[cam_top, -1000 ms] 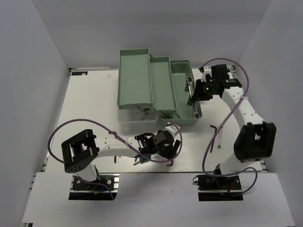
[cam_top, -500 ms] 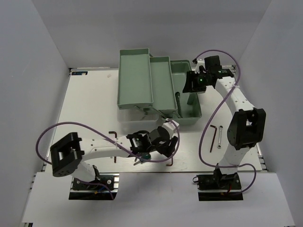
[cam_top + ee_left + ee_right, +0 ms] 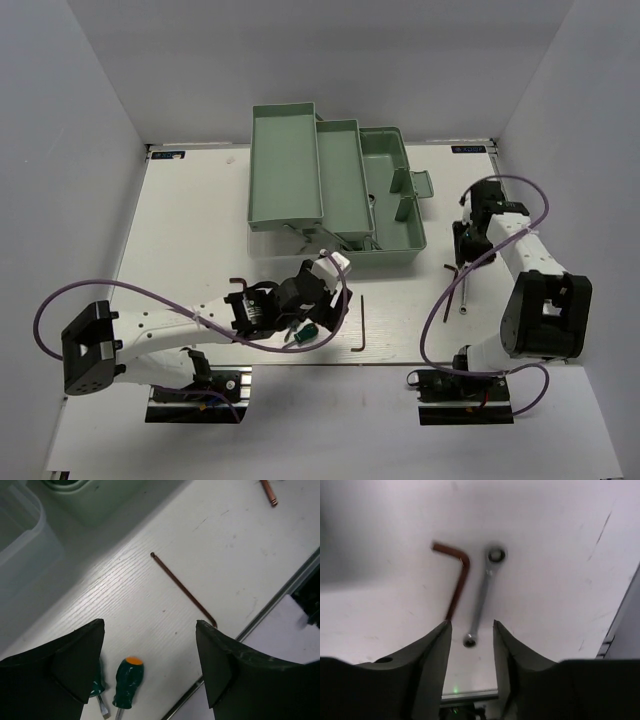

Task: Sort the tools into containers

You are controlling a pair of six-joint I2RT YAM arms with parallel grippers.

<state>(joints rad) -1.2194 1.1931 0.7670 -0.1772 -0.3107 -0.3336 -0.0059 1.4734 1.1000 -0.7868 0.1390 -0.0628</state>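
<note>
**Tools loose on the counter, both grippers empty**

Toolbox (image 3: 390, 257) stands open toward the far edge of the counter (image 3: 190, 230), about midway along it, its trays fanned out to the left. None of the tools named below is in it.

The left gripper (image 3: 150, 630) hangs by the near edge, a little left of the middle, jaws spread wide and holding nothing. Under it lies a green-handled screwdriver (image 3: 127, 682), with a second screwdriver (image 3: 100, 692) just beside it (half hidden behind one finger). A long hex key (image 3: 182, 590) lies apart from both, further to the right along the near edge.

The right gripper (image 3: 470, 630) hovers near the right edge, jaws a moderate way apart and also empty. Below it a slim wrench (image 3: 482, 597) lies flat, with a bent hex key (image 3: 457, 577) close alongside. As far as the wrist view shows, the two do not touch.

The likeliest trouble on the right is the closeness of that pair. If the jaws come down straddling both, they may pinch wrench and key together or flick one aside. The wrench is also thin and flat, so fingertips may scrape the counter and slide over it.

On the left, the round handles could roll when nudged. A wide grasp might also take both screwdrivers at once, which would leave one loosely held and liable to drop on the way to the toolbox.
</note>
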